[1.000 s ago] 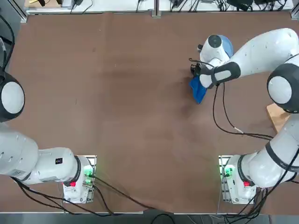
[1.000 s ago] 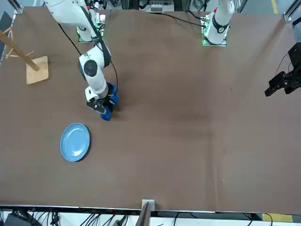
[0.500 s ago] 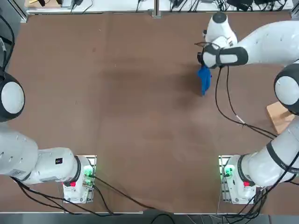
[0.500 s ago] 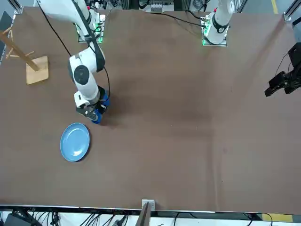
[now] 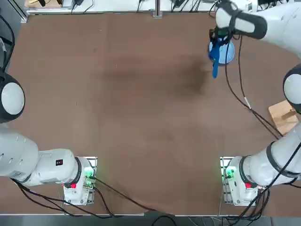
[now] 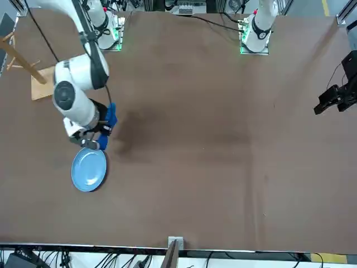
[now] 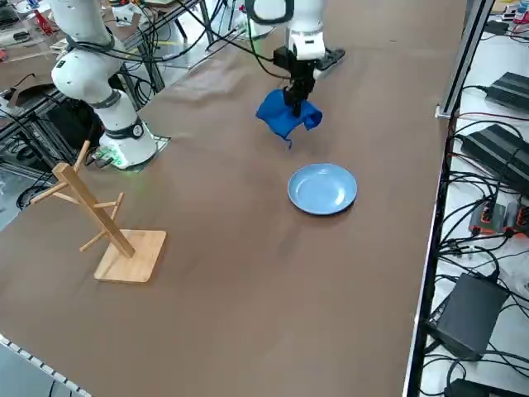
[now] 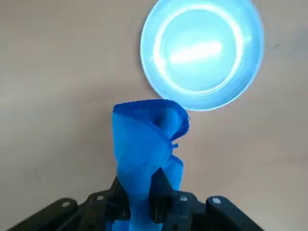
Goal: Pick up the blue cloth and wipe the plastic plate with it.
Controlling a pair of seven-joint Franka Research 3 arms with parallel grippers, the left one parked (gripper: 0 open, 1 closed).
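Since a second ago my right arm has swung from mid-table out toward the far edge, cloth in tow. Brown table (image 5: 117, 103) is otherwise bare around it. Plastic plate (image 7: 322, 188) lies flat near that edge. Blue cloth (image 8: 147, 144) dangles clear of the table, just beside the plate. Right gripper (image 8: 144, 202) is clamped on the cloth's top. Carry step is nearly done, I'd say; next I centre over the plate and lower until fabric touches.

A wooden peg rack (image 7: 99, 223) on a square base stands on the brown table (image 7: 248, 273)
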